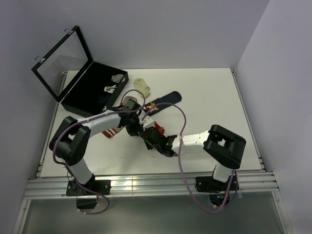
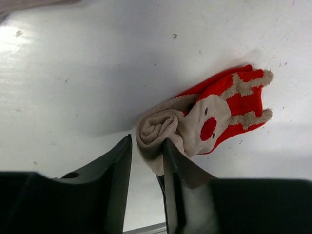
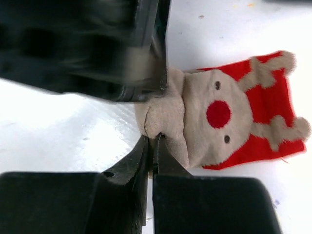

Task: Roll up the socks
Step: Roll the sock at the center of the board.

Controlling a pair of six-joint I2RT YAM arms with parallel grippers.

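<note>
Well, both arms meet in the middle of the white surface (image 1: pixel 219 97), over the beige sock (image 2: pixel 209 117) with the red end and a deer face. One end of it is rolled up tight. The left end effector (image 2: pixel 146 142) sits around that roll with a small gap; I cannot tell if it squeezes. The right end effector (image 3: pixel 152 142) is almost closed, pinching the sock's edge just beside the roll. The navy sock (image 1: pixel 165 100) lies flat farther back.
</note>
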